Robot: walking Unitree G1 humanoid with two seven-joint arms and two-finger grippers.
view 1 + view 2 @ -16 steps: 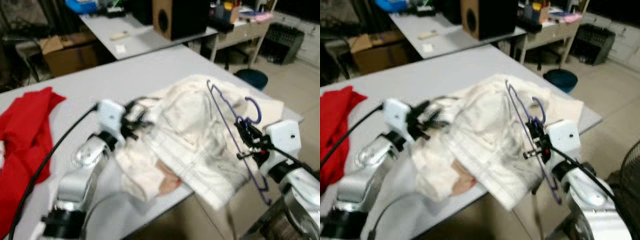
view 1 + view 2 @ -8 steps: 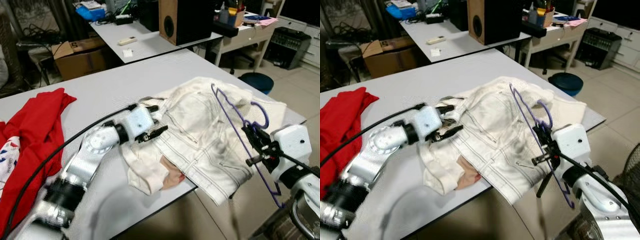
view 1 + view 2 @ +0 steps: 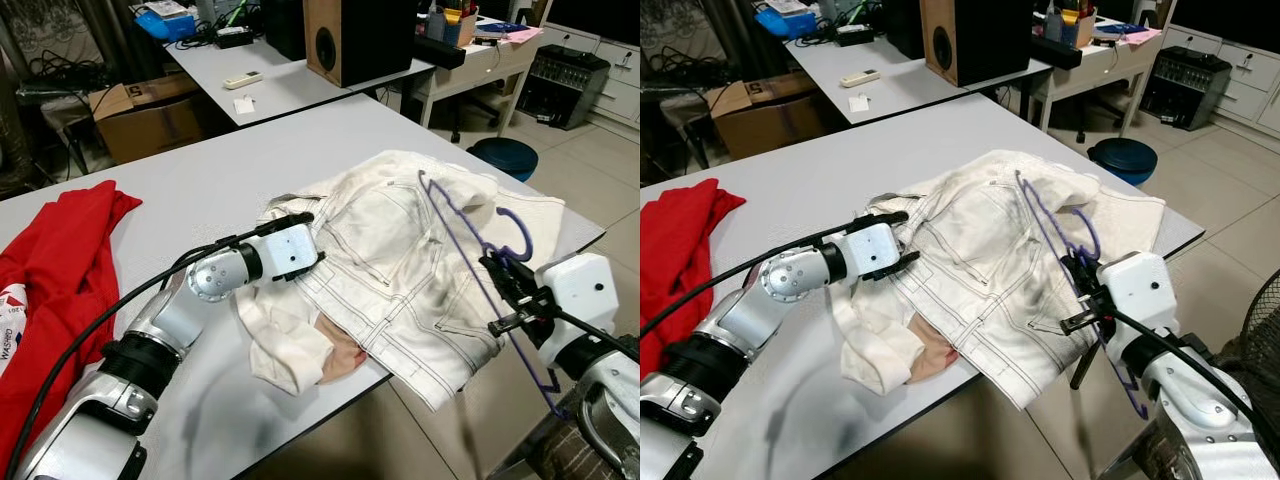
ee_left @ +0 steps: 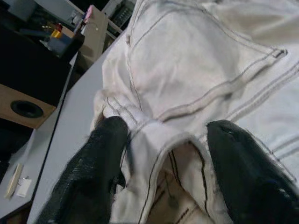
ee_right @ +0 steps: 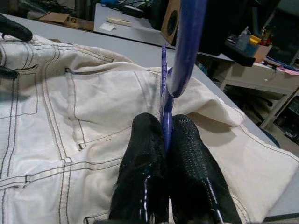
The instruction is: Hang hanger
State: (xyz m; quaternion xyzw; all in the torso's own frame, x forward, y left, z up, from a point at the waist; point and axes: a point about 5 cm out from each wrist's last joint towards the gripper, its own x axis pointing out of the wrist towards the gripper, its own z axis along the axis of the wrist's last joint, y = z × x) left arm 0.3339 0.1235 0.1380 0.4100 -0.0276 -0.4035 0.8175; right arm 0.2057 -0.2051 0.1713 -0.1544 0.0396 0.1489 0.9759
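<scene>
The right gripper (image 5: 164, 140) pinches the purple hanger (image 3: 470, 262) between closed fingers, holding it over the white jeans' (image 3: 400, 260) right edge. Farther along the grey table (image 3: 200, 180), the left gripper (image 4: 163, 158) is spread open astride the jeans' waistband.

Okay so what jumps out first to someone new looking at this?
A rumpled white denim garment sprawls across the grey table, with the left hand open at its edge. The right hand grips a thin purple plastic hanger above the table's right end. A red cloth lies far left.
</scene>
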